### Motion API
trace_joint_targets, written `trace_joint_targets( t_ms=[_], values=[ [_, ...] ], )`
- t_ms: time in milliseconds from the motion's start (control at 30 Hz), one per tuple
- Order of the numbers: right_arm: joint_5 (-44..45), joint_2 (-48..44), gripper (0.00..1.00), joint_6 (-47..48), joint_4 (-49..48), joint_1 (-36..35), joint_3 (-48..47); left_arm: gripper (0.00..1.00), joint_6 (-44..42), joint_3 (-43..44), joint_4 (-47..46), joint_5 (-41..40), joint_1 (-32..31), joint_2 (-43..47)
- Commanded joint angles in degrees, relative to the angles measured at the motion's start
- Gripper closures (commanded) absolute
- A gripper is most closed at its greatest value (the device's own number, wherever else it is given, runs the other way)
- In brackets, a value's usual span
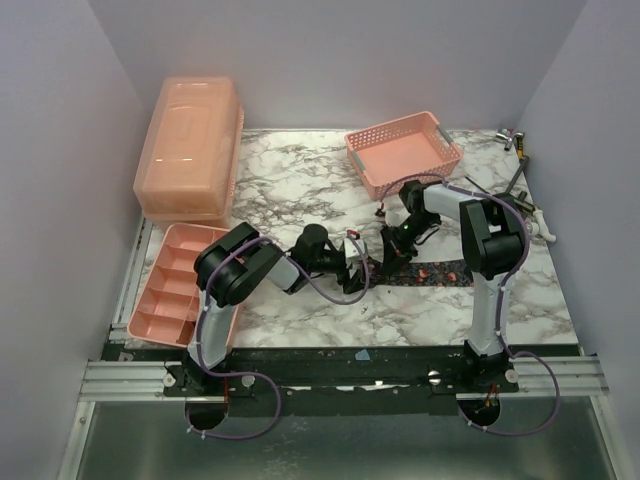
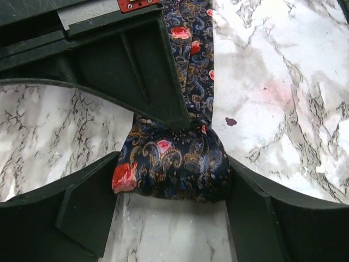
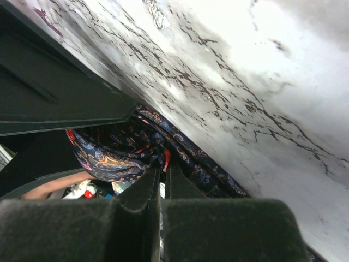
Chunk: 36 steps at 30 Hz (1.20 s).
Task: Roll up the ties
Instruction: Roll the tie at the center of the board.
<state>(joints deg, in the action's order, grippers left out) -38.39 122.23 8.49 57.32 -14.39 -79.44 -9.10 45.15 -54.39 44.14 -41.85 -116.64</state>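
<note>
Closing on the coiled end of the tie (image 2: 180, 174), the left pincer (image 1: 352, 272) is sitting low over the middle of the marble worktop (image 1: 300, 190). In the left wrist view its two fingers (image 2: 82, 213) are pressing against either side of the small bundle, which is filling the gap between them and resting on the worktop. The uncoiled remainder of the tie is running away from the bundle as a narrow flat strip, lying on the worktop toward the right side.

The right pincer (image 1: 393, 252) is meeting the left one just beside the bundle. In the right wrist view its fingers (image 3: 142, 191) are drawn almost together, nipping a fold of the fabric at their tips. Both pincers are thus working on the same tie.

Behind them, a pink basket (image 1: 403, 150) is standing at the back of the worktop. A pink lidded box (image 1: 190, 150) is occupying the back left corner, and a pink divided tray (image 1: 170, 285) is lying at the left edge. Some small tools (image 1: 520, 150) are lying along the right edge; their kind is too small to tell.
</note>
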Motion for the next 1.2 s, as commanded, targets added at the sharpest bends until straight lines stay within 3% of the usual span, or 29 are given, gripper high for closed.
trace_joint_targets(
  t_ms=[0, 100, 167, 300, 367, 533, 800, 1033, 1100, 1167],
  values=[
    [24.4, 6.8, 1.00, 6.7, -8.6, 0.1, 1.2, 0.27, 4.3, 2.0, -8.7, 3.4, -0.8, -4.2],
    [24.0, 7.8, 0.99, 7.2, -7.9, -0.3, -0.5, 0.36, 3.5, 3.3, -7.6, 2.4, -1.9, -5.3],
    [23.1, 8.0, 1.00, 7.6, -7.7, -0.6, -1.3, 0.49, 2.4, 4.8, -3.6, 0.7, -2.6, -5.4],
    [19.6, 7.5, 1.00, 8.3, -6.2, -0.9, -3.6, 0.65, -2.1, 6.8, 14.0, -5.2, -3.2, -1.9],
    [17.1, 6.2, 0.91, 8.5, -4.3, -0.7, -5.3, 0.71, -4.5, 6.7, 23.3, -7.7, -3.2, 0.2],
    [7.3, 2.8, 0.64, 8.9, 3.4, 2.8, -10.9, 0.74, -9.6, 7.0, 39.5, -11.7, -3.4, 2.4],
    [-12.8, -2.1, 0.44, 8.9, 10.8, 4.1, -6.9, 0.73, -11.3, 10.6, 45.2, -14.9, -5.0, 1.3],
    [-13.6, 1.3, 0.49, 6.6, 7.7, 2.4, -4.5, 0.71, -11.2, 12.6, 47.7, -16.6, -5.9, 1.0],
    [-11.3, 1.8, 0.61, 6.6, 6.7, 2.3, -3.6, 0.71, -11.1, 13.0, 48.5, -17.1, -6.0, 0.9],
    [-7.3, 1.6, 0.80, 6.3, 5.2, 2.4, -2.6, 0.70, -10.8, 12.9, 48.4, -17.0, -6.0, 1.0]
  ],
)
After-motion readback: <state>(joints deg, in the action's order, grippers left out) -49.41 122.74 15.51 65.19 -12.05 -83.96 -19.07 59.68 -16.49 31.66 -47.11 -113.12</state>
